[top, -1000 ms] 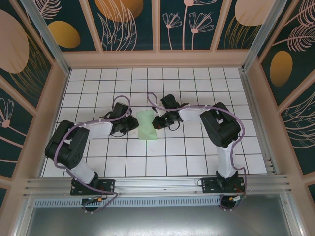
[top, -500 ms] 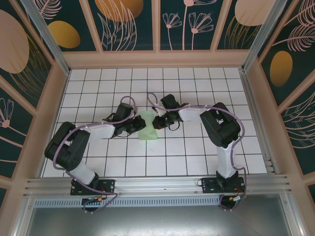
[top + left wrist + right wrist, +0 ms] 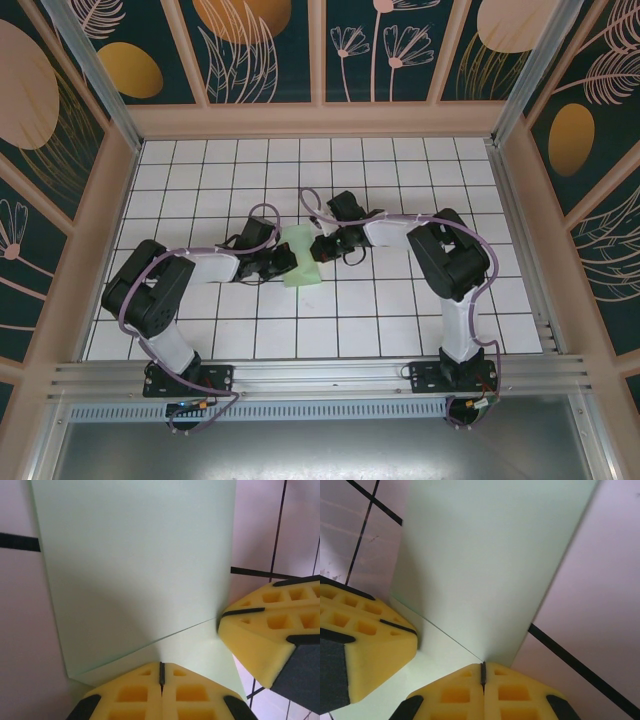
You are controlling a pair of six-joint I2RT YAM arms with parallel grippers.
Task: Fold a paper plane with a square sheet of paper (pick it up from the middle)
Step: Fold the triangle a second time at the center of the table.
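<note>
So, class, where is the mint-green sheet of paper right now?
In the top view, the sheet of paper lies on the grid table near its middle, between the left claw and the right claw, both touching it.

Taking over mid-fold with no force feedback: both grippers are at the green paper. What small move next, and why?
Probably slide the left gripper, jaws shut, along the crease to flatten it while the right gripper pins the square sheet of paper. In both wrist views the shut pads rest at a fold line on it, and one layer seems raised, not flat.
</note>
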